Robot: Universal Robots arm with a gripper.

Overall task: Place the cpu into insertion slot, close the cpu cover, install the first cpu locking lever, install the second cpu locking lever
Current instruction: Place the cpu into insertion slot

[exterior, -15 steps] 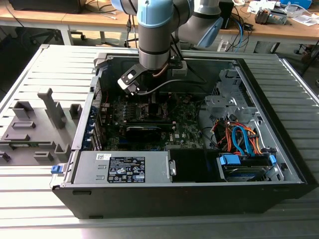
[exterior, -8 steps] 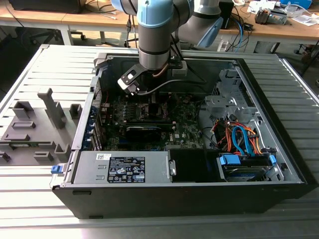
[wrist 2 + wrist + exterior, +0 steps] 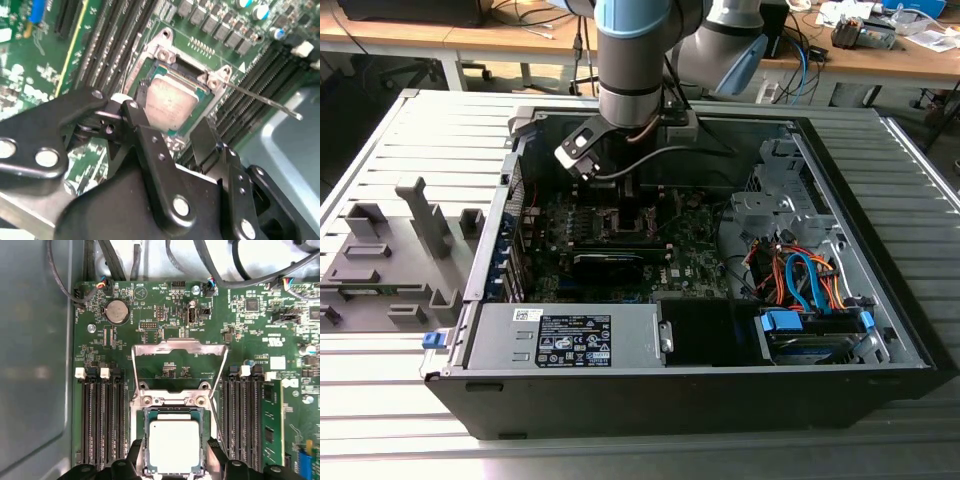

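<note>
The open computer case [image 3: 700, 400] lies on the slatted counter [image 3: 380, 140]. In the exterior view's upper middle, the arm [image 3: 640, 60] blocks part of the green circuit board [image 3: 690, 262]. The first wrist view shows the cpu cover [image 3: 177, 346] swung open and the cpu [image 3: 174, 446] lying in the insertion slot [image 3: 146, 440]. The gripper [image 3: 175, 457], partly cut off, is half open astride it, holding nothing.

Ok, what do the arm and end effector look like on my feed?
The arm has silver-grey tube sections with light blue joint caps and a grey cable looping off the wrist. The end effector is black jointed links with round silver pins.
</note>
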